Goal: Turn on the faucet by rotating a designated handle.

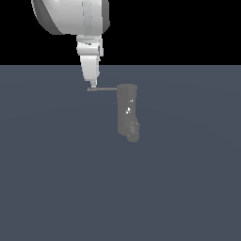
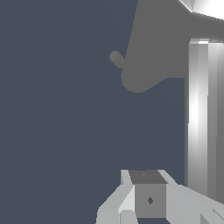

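Your gripper (image 1: 92,85) is hanging tip-down at the handle's (image 1: 103,89) free end, fingers' spread impossible to tell, faucet (image 1: 127,112) lying beyond the rod's far end, open floor (image 1: 52,179) spreading all around you.

You're in a bare simulator scene, not a real room. Flat slate-blue floor (image 1: 56,188) runs to a straight horizon with pure black above it, no walls, no furniture. Everything is untextured: matte grey faucet (image 1: 127,110) with a thin handle (image 1: 103,89), standing alone on the plane, and a smooth white arm (image 1: 75,16) with faceted, low-poly shading. Wrist view shows the same flat colour and blocky geometry.
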